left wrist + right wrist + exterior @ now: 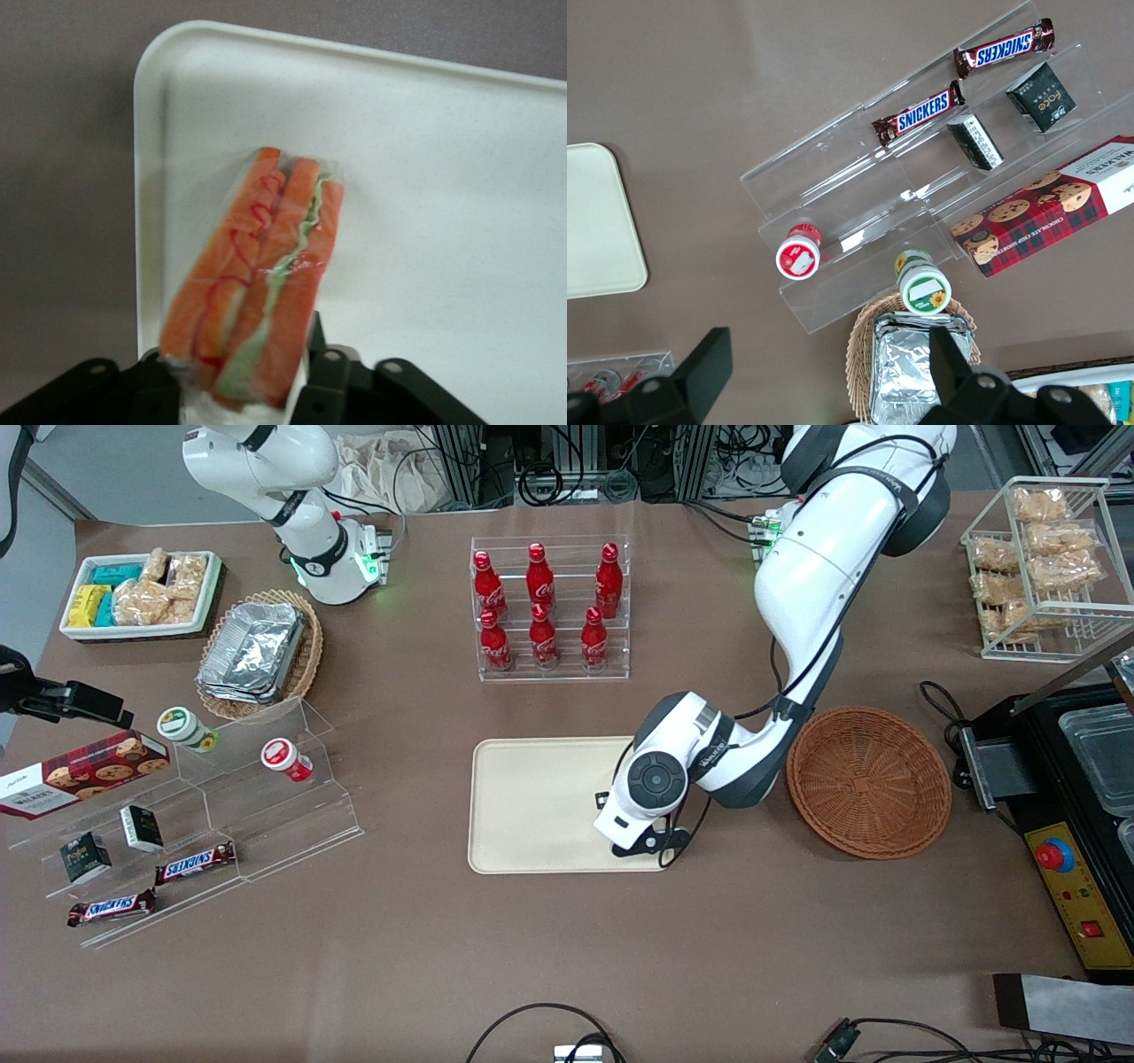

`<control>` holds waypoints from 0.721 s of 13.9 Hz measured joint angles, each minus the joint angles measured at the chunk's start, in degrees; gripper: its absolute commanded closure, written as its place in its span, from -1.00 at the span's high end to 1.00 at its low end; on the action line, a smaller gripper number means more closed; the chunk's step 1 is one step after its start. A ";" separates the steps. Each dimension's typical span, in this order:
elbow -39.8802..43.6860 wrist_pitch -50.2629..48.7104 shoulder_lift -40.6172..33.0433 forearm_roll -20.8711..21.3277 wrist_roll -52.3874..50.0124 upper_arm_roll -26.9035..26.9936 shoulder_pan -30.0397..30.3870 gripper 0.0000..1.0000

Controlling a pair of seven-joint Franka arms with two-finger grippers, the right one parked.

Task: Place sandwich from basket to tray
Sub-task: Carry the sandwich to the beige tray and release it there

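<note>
Tray (532, 806): cream, I see it under my gripper (640, 849). Sandwich (257, 283): wrapped orange-red layers with green, clamped between the fingers above the tray; the arm hides it from the front. Basket (868, 779): beside the tray.

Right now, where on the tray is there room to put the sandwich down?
The claw holds the sandwich over the tray, at its end nearest the basket. The rest of the tray looks bare, from there to the end toward the parked arm. The basket is empty too.
</note>
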 measured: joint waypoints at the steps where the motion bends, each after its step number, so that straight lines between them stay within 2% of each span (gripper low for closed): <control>1: 0.12 -0.03 -0.10 0.05 0.00 0.00 0.05 1.00; 6: 0.38 -6.43 -6.88 0.17 0.00 0.06 0.48 1.00; 10: -9.44 -7.73 -18.92 0.31 2.86 3.15 0.40 1.00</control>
